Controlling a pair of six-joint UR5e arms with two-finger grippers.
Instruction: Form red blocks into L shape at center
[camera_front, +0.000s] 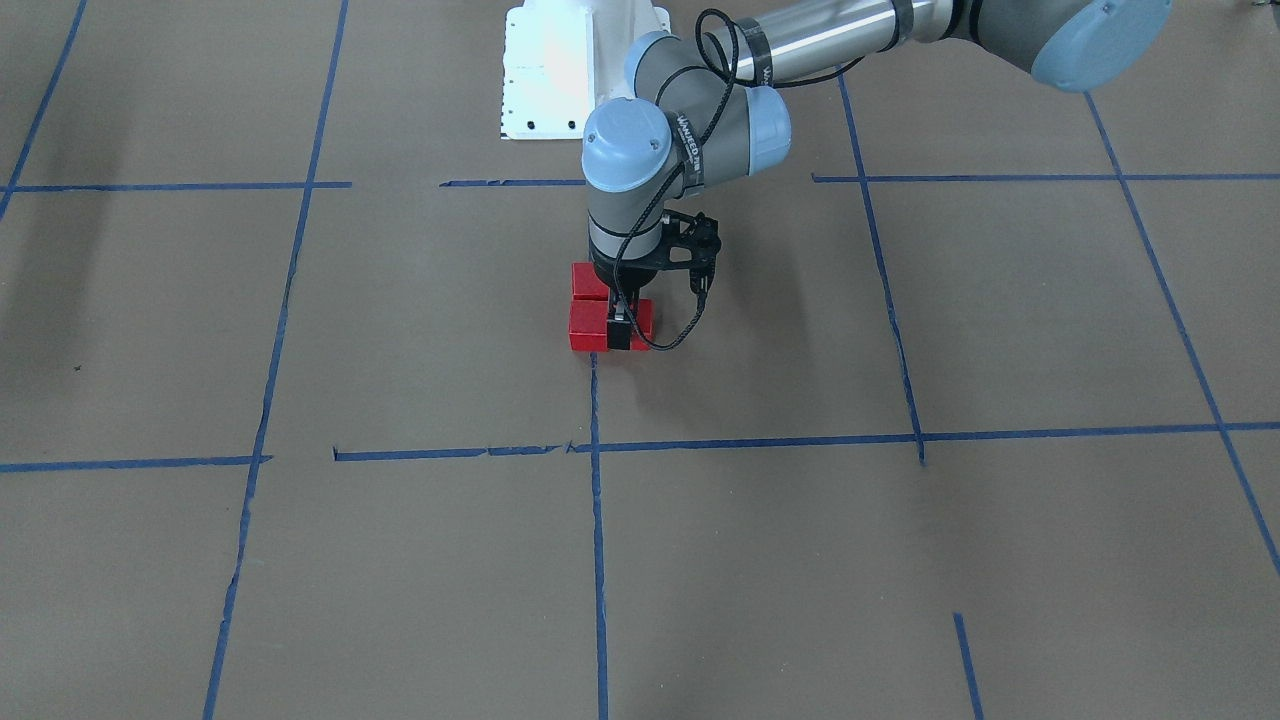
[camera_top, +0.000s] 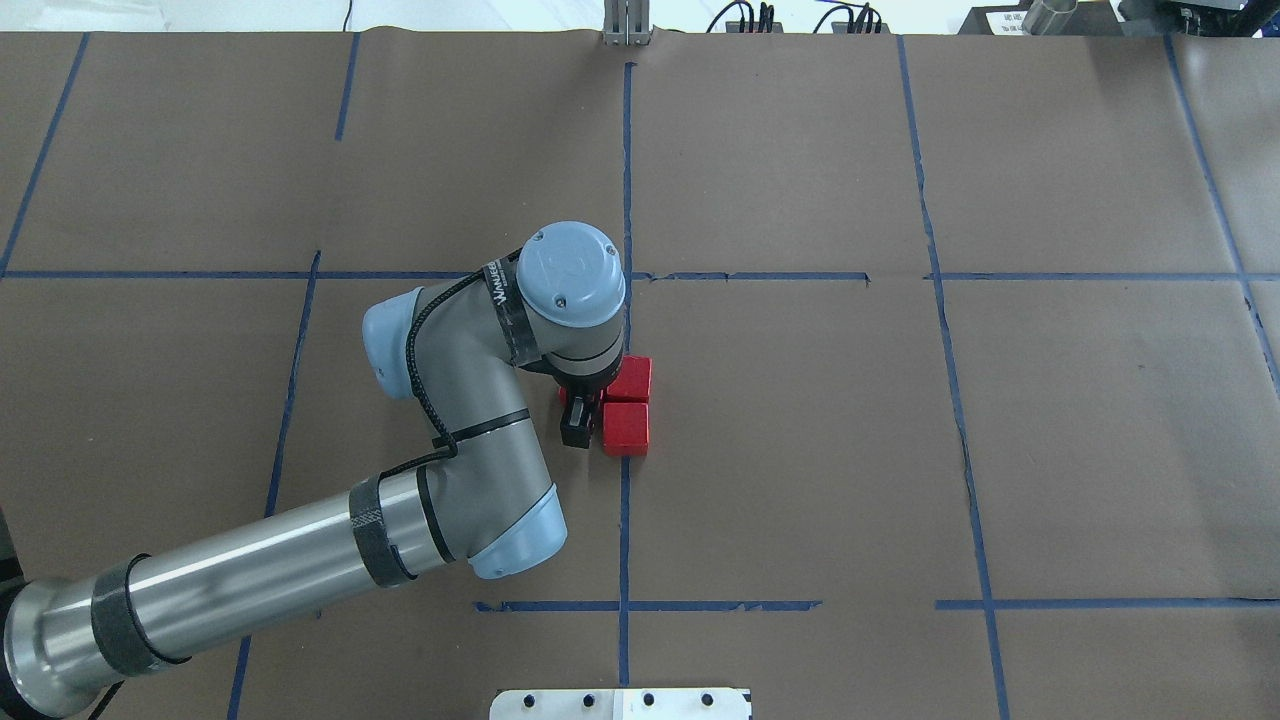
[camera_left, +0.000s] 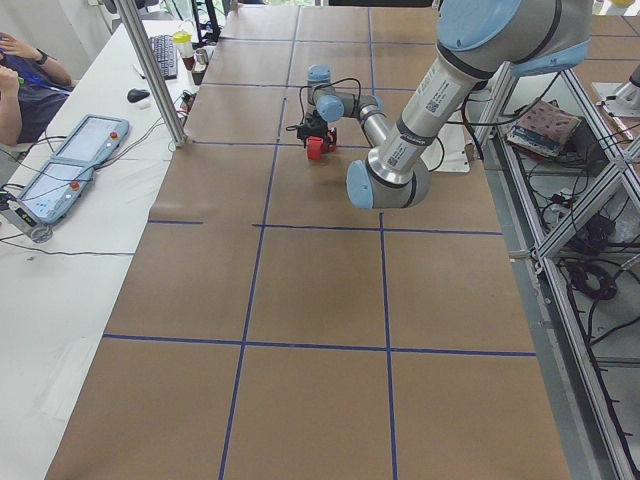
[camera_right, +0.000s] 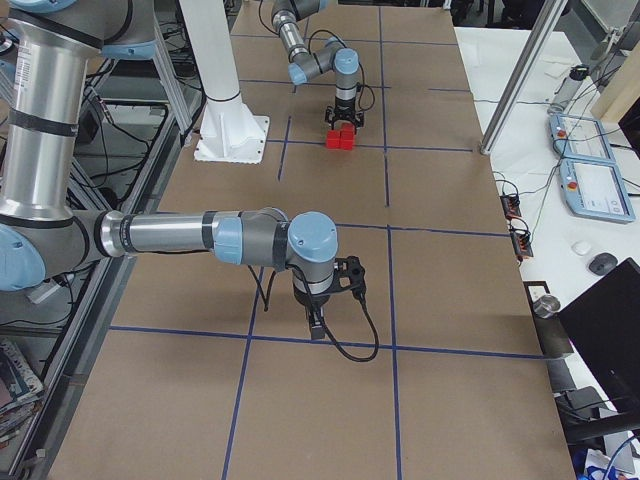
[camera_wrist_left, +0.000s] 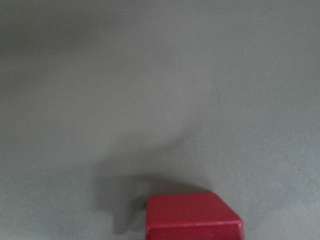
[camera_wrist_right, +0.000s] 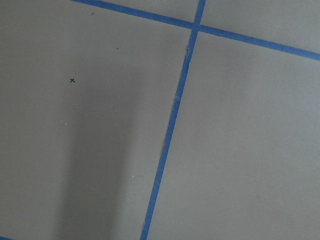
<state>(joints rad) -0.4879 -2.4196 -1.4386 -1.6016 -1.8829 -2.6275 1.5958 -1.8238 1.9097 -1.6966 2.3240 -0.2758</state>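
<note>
At the near edge, on the robot's side, lies the white base plate (camera_top: 620, 703). From the near left, the left arm (camera_top: 250, 575) reaches out over the brown paper (camera_top: 1100, 450) to the center. Here a vertical blue tape line (camera_top: 624, 530) forms the border between two squares of the tape grid.

The three red blocks (camera_front: 590, 325) sit together on the paper there and make an L. The near block (camera_top: 626, 428) and the far block (camera_top: 631, 378) touch face to face in a short column. The column lies on the tape line, about half to each side. The third block (camera_front: 643, 322) sits just left of the far block, on the left of the line.

The left gripper (camera_top: 577, 405) points straight down over this third block, low at the paper. One finger (camera_top: 577, 425) stands at the block's near face and the other (camera_front: 618, 333) at its far face. Whether they pinch the block or only bracket it, I cannot tell.

Well off to the right, the right gripper (camera_right: 317, 325) hangs above the paper beside a tape line. Only the side view shows it, so I cannot tell how far its jaws are spread.
</note>
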